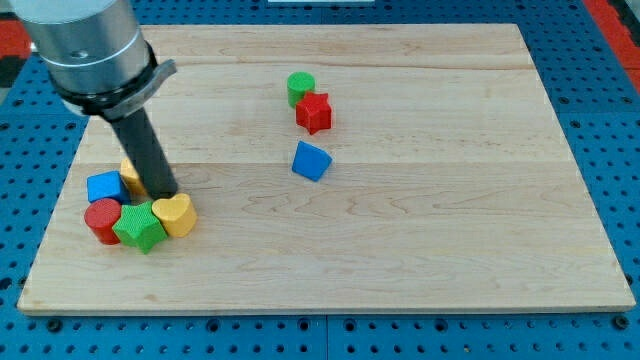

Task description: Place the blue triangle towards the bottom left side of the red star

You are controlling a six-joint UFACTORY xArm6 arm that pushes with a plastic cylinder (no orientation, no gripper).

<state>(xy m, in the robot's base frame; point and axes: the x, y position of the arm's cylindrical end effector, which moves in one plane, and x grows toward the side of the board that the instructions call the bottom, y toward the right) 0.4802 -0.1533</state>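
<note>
Blue triangle (311, 161) lies just below the red star (314, 112); the tip (166, 194) is moving far left among clustered blocks. No claw is fitted. A gentle leftward nudge from the triangle's right side is advised.

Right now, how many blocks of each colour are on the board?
Red: 2, the red star and the red cylinder
Green: 2, the green cylinder and the green star
Blue: 2, the blue triangle and the blue cube
Yellow: 2, the yellow heart and a yellow block behind my tip
Total: 8

Bright, even overhead light, sharp focus (soft short shadows beside the blocks), no glare.
</note>
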